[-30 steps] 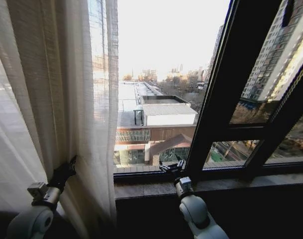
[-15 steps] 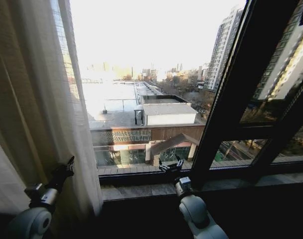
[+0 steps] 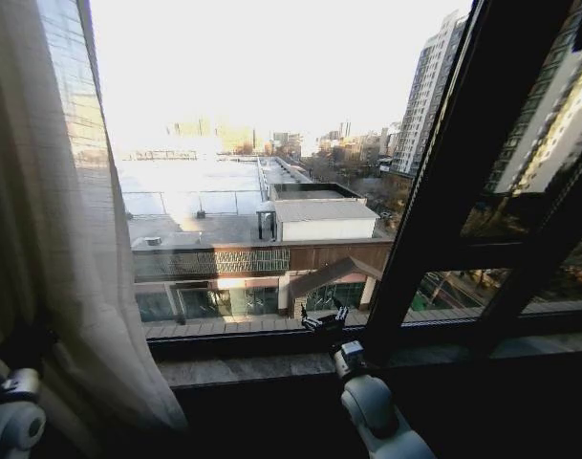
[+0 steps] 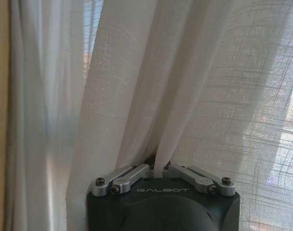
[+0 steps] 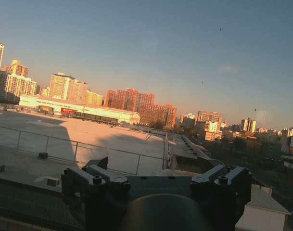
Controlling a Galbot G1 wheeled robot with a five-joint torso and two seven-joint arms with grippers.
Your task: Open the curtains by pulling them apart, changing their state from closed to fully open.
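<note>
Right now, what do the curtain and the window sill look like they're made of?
Curtain: thin woven fabric, likely linen-like sheer; a grid weave shows and daylight passes through it, matte. The left tool has a fold pinched between its links. Window sill: looks like stone or stone-look slab, mottled grey-brown and slightly glossy; can't confirm. The right tool hovers above it.

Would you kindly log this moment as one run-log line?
left end effector: shut on curtain, at window's left | right end effector: open, by sill | glass mostly uncovered
</note>
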